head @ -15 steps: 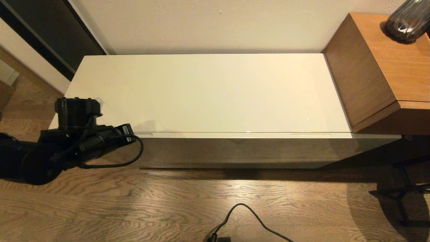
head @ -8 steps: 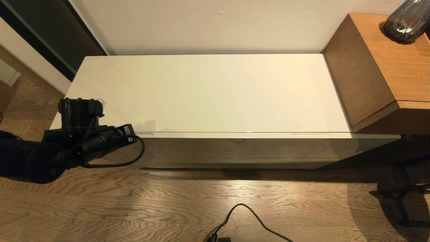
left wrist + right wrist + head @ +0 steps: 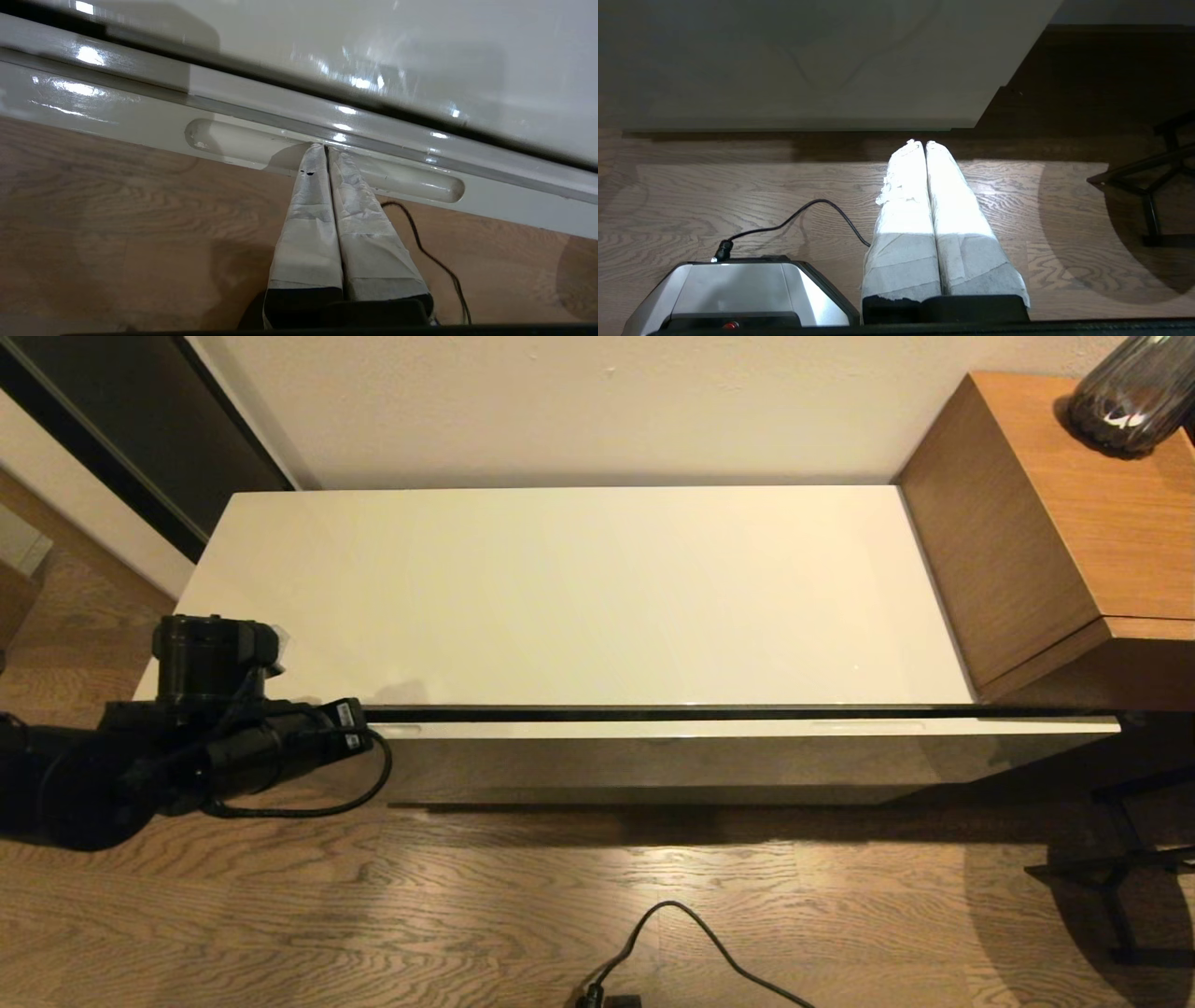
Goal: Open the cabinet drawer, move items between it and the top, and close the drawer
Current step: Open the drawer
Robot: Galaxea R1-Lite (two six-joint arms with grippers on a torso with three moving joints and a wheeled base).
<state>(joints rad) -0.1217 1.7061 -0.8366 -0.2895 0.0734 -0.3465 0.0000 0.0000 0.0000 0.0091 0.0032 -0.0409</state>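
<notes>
Cabinet drawer [image 3: 738, 729] cracked open, thin dark gap under the top [image 3: 579, 597]. Left gripper [image 3: 325, 148] fingers pressed together, empty, tips hooked in left handle slot [image 3: 322, 161]. Best pulled straight, level, slowly. Right gripper [image 3: 920, 142] closed, empty, parked low over wooden floor [image 3: 467, 915]. Items unseen.

Left arm: reaches in from the left edge of the head view, wrist level.
Left gripper [image 3: 325, 148]: taped fingers [image 3: 308, 219] pressed together, tips at the middle of its wrist view.
Right gripper [image 3: 920, 142]: fingers together, pointing up the middle of its wrist view.
</notes>
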